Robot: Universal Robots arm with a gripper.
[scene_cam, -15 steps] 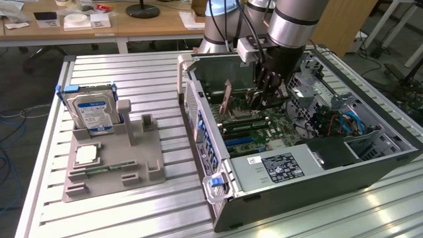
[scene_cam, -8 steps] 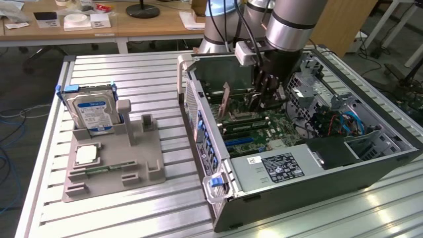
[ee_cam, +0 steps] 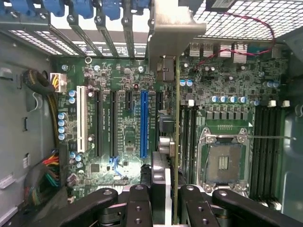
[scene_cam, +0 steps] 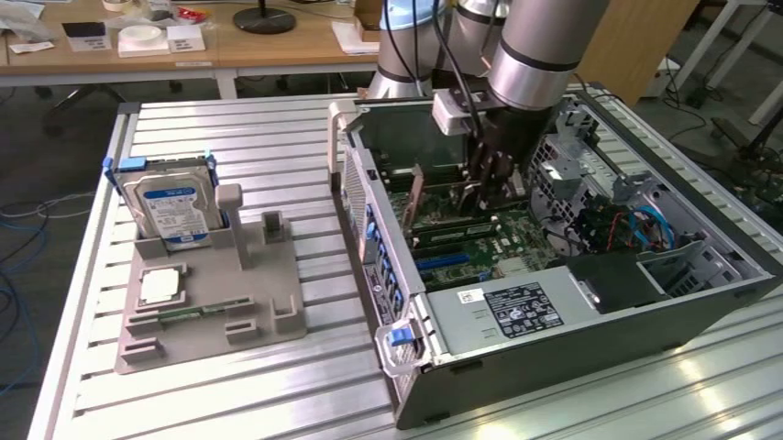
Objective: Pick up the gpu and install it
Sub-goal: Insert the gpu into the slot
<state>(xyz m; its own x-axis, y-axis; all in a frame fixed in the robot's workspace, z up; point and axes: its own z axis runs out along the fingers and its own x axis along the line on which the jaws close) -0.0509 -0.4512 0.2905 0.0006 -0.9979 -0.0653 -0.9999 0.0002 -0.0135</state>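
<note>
GPU (ee_cam: pixel 166 137) held over motherboard (ee_cam: pixel 118 71)
My gripper (ee_cam: pixel 163 208) is clamped on it; any tilt could jam its edge.

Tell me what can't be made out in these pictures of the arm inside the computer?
- Whether the gpu sits in a slot: wrist view, the edge-on card hides its own contact edge; exterior view, the gripper stands in front.
- Hard drive label text: exterior view, too small.
</note>
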